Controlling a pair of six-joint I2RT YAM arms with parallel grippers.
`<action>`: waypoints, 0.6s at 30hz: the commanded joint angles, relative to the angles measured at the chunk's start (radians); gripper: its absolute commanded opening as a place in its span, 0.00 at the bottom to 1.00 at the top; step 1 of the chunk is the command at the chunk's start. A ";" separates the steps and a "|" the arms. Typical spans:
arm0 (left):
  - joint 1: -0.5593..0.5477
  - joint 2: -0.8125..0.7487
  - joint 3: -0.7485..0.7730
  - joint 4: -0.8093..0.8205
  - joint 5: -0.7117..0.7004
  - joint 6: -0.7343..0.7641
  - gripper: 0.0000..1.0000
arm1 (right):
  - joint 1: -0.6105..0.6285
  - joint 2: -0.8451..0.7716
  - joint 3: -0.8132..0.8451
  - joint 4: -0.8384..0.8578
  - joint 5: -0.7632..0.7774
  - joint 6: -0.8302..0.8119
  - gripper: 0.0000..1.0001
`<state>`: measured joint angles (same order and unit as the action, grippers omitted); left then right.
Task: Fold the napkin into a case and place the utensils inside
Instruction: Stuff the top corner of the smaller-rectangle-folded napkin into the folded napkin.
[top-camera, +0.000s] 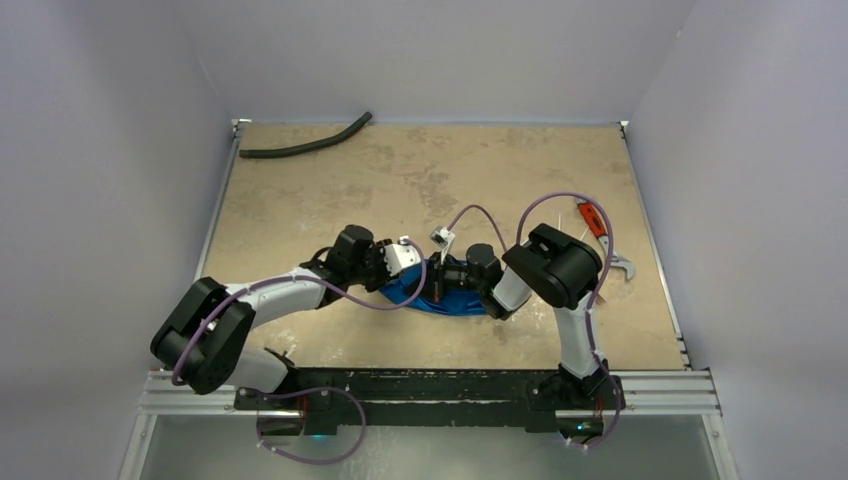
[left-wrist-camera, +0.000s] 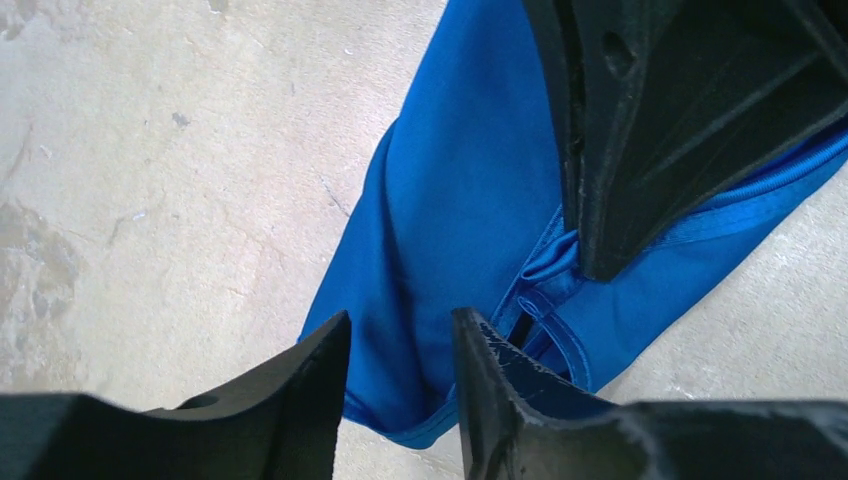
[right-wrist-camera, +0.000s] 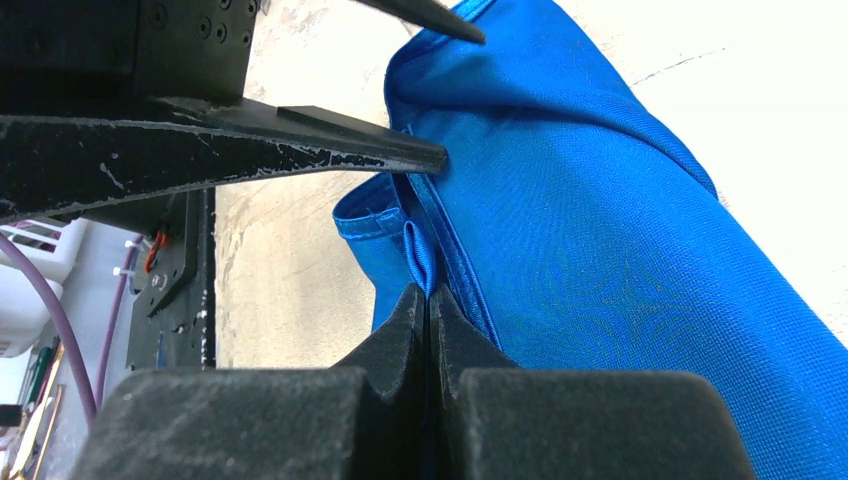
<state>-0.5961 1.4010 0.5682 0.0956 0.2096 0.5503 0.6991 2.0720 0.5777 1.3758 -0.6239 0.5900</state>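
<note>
Bright royal-blue napkin (top-camera: 452, 305), thin woven cloth with a stitched hem, bunched into a long rumpled roll on the mottled tan table (top-camera: 400, 180), a little to the near side of its middle, between the wrists of the two arms. Right claw (right-wrist-camera: 428, 296), matt black and scuffed, pressed fully together on a small pleat of the napkin's hem, the fold pinched upright between wedge-shaped tips. Left claw (left-wrist-camera: 400, 328) parted to a narrow gap, gripping nothing, its pointed fingers poised over one end of the cloth. From the right wrist view, one of those tips right at the hemmed edge; contact impossible to judge. Smooth, faintly shiny weave along the roll's rounded flank, tighter creases at the pinched corner. At the table's far left, a curved black rubbery hose (top-camera: 305, 145); at the right side, a red-handled grey wrench (top-camera: 595, 222), well apart from the cloth.
</note>
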 joint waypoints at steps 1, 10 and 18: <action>-0.002 -0.007 0.030 0.052 -0.029 -0.052 0.44 | -0.006 -0.026 0.002 0.016 -0.012 0.000 0.00; -0.002 0.044 0.043 0.089 -0.052 -0.052 0.39 | -0.004 -0.029 0.007 0.038 -0.033 0.021 0.00; -0.002 0.075 0.054 0.073 -0.058 -0.034 0.19 | -0.003 -0.048 0.002 0.041 -0.045 0.028 0.00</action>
<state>-0.5961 1.4666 0.5793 0.1490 0.1474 0.5140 0.6991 2.0716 0.5777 1.3907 -0.6437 0.6113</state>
